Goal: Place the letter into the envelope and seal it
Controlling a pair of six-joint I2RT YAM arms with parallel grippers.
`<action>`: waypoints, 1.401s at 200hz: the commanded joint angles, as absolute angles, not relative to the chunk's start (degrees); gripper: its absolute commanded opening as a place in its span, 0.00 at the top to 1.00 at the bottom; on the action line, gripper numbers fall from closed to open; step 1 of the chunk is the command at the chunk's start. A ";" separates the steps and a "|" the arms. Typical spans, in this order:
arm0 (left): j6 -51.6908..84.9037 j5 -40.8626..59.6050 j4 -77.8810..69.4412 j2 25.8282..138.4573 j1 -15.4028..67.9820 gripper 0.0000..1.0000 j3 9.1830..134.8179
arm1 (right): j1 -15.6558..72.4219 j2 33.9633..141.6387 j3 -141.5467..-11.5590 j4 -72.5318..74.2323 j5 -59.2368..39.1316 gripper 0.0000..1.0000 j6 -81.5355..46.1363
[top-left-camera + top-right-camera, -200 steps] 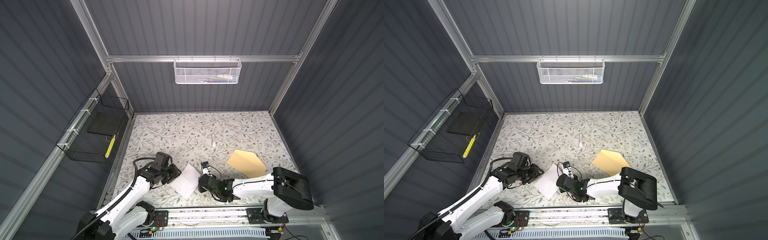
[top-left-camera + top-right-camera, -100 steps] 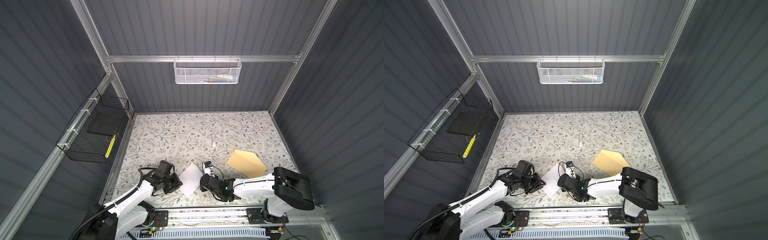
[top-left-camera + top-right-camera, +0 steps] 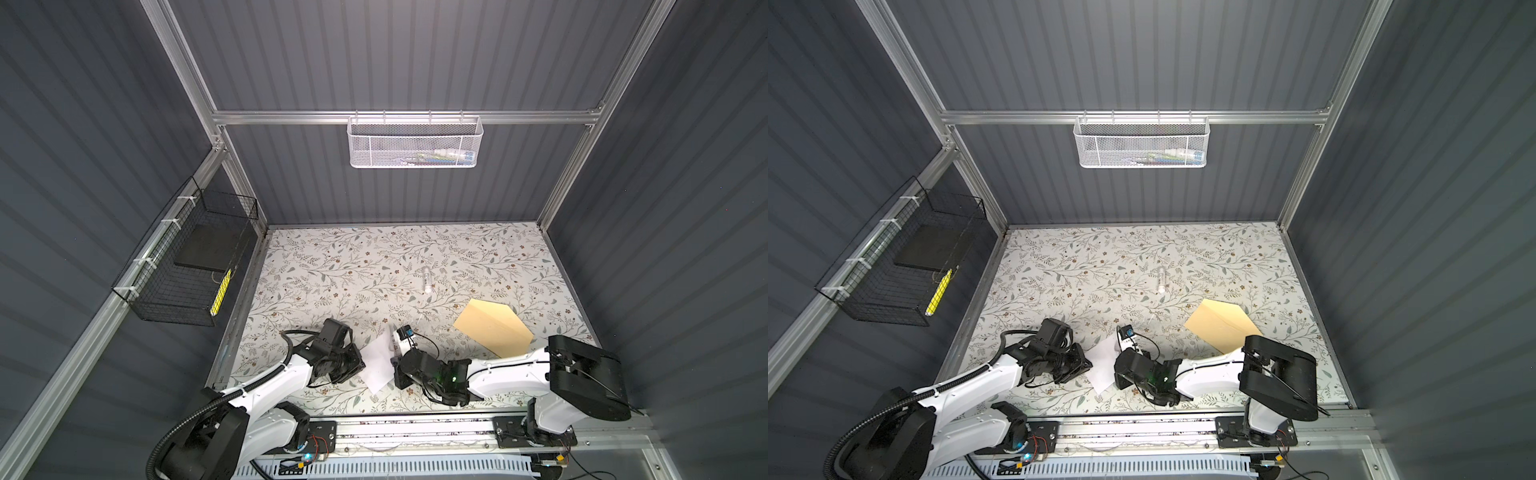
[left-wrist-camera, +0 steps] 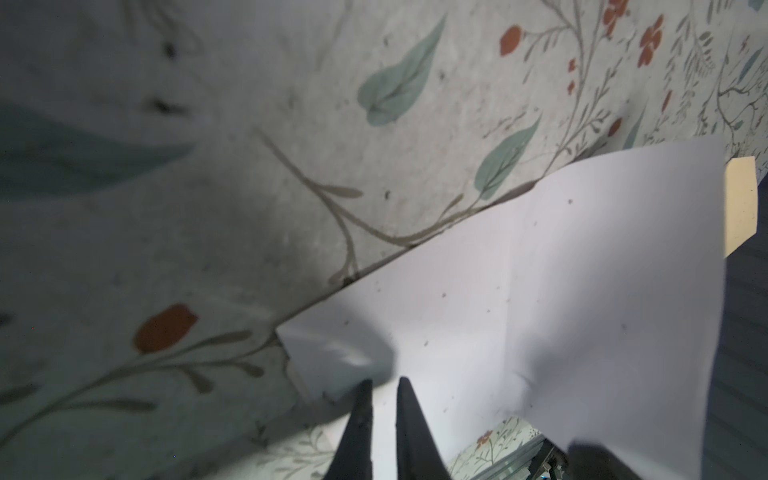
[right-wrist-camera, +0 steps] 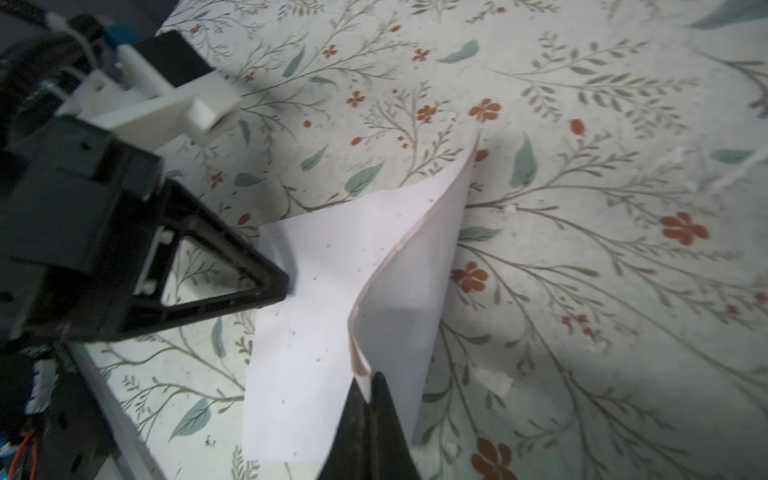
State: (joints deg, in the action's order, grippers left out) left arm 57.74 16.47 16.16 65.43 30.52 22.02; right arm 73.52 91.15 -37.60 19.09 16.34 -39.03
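Both steps remain: right fingers [image 5: 357,419] pinch the letter [image 5: 316,316] by its curled edge, left fingers [image 4: 360,419] nearly meet at its opposite edge, hold unclear; the envelope [image 3: 492,330] lies well beyond them.

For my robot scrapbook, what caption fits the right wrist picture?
Right tool pinches the raised, curling edge of the white letter over the flowery table.
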 commanded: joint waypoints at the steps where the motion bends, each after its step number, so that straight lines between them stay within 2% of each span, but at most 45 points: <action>1: 55.64 9.80 21.69 67.68 30.84 0.86 19.73 | 74.18 92.77 -39.66 22.76 9.89 1.00 -33.62; 142: 56.69 8.15 16.03 68.56 30.78 0.87 18.79 | 73.92 102.55 -46.96 20.83 -12.39 1.00 -31.15; 242: 58.74 9.55 12.33 65.97 30.76 0.86 14.49 | 71.25 106.97 -47.72 22.26 -13.76 1.00 -34.59; 280: 59.25 8.67 13.26 64.81 30.75 0.80 16.90 | 69.53 107.33 -46.59 22.70 -13.96 1.00 -36.42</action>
